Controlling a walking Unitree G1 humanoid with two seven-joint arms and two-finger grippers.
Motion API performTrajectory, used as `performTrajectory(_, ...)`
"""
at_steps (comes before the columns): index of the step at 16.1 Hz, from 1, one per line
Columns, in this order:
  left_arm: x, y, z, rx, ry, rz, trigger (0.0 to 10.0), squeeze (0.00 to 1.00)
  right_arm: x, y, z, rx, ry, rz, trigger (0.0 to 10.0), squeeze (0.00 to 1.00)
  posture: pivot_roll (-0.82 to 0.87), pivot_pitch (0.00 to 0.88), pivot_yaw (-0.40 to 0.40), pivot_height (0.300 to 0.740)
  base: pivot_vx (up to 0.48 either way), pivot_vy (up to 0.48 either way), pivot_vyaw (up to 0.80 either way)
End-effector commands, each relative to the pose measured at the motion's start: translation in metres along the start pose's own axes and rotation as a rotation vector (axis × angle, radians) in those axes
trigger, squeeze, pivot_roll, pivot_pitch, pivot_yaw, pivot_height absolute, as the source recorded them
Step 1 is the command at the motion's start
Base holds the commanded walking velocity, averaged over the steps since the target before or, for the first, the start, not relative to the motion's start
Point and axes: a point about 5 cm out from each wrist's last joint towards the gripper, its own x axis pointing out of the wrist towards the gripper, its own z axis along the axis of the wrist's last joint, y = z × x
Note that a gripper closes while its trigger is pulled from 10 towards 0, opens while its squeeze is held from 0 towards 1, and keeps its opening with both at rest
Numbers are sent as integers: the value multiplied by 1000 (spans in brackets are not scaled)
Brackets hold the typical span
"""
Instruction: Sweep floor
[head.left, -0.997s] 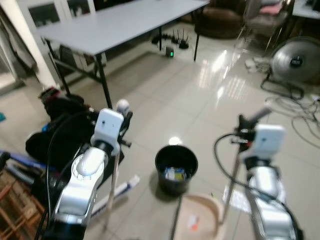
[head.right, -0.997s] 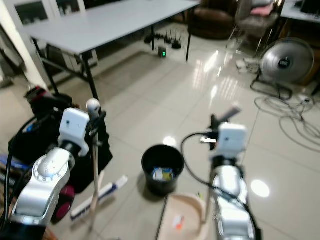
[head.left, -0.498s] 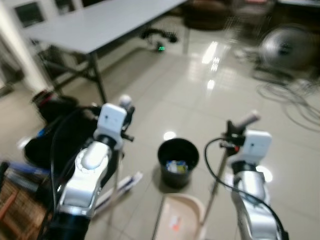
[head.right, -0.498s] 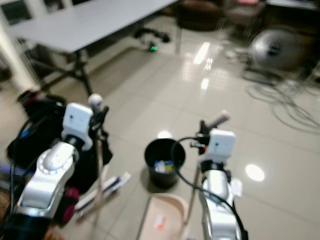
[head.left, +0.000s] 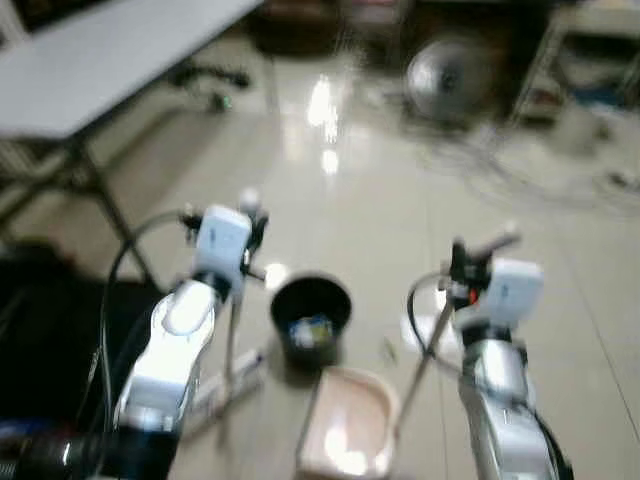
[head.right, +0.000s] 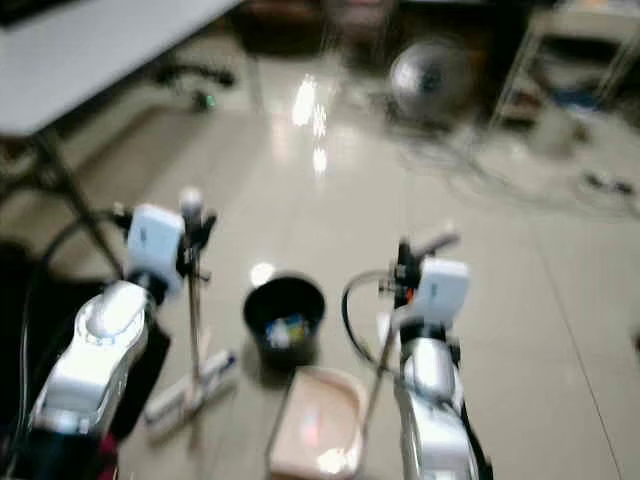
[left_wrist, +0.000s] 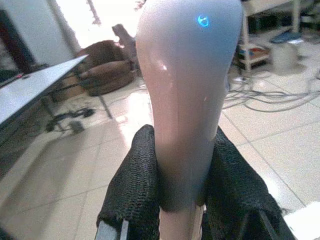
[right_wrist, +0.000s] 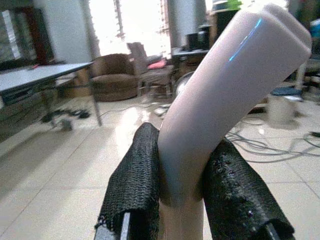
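The left gripper (left_wrist: 182, 195) squeezes the broom handle (left_wrist: 187, 100). The right gripper (right_wrist: 182, 195) squeezes the dustpan handle (right_wrist: 220, 100). The dustpan (head.left: 345, 435) sits on the floor (head.left: 380, 200), beside the black bin (head.left: 310, 315).

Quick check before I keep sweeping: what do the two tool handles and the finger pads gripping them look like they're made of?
Broom handle: smooth, glossy pale plastic by the look; it carries highlights and a blue reflection. Dustpan handle: the same pale sheen, probably plastic, bent near its top. Finger pads: black with a woven, mesh-like texture, likely fabric or textured rubber. The left gripper and right gripper each clamp a handle.
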Motion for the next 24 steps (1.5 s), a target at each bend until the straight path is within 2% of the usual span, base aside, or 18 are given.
performTrajectory(1, 0, 3, 7, 17, -33, -2, 10000, 0, 4, 3, 4, 7, -13, 38, 10000, 0, 13, 0, 60, 740, 0, 356, 0)
performTrajectory(5, -2, 7, 6, 19, -31, 9, 10000, 0, 5, 12, 2, 24, 9, 101, 10000, 0, 23, 0, 55, 740, 0, 361, 0)
performTrajectory(7, -3, 7, 10, 76, -54, 9, 10000, 0, 5, 15, 1, 28, 15, 123, 10000, 0, 23, 0, 55, 740, 0, 0, 0)
performTrajectory(9, -5, 6, 10, 99, -53, 4, 10000, 0, 4, 15, 1, 28, 18, 127, 10000, 0, 25, 2, 55, 740, 0, -480, 0)
performTrajectory(12, -6, 7, 7, 28, -29, 18, 10000, 0, 3, 14, -1, 30, 26, 121, 10000, 0, 25, 5, 58, 740, 0, -160, 0)
performTrajectory(18, -5, 3, 10, 32, -61, 23, 10000, 0, 4, 13, 4, -7, 15, 139, 10000, 0, 18, 9, 58, 740, 0, 0, 0)
performTrajectory(21, -6, 5, 6, 4, -53, 53, 10000, 0, 7, 15, 7, -43, 4, 156, 10000, 0, 16, 6, 47, 740, 280, 0, 165)
performTrajectory(24, -8, 6, 4, -3, -50, 62, 10000, 0, 7, 14, 6, -37, 9, 158, 10000, 0, 20, 4, 39, 740, 333, 0, 387)
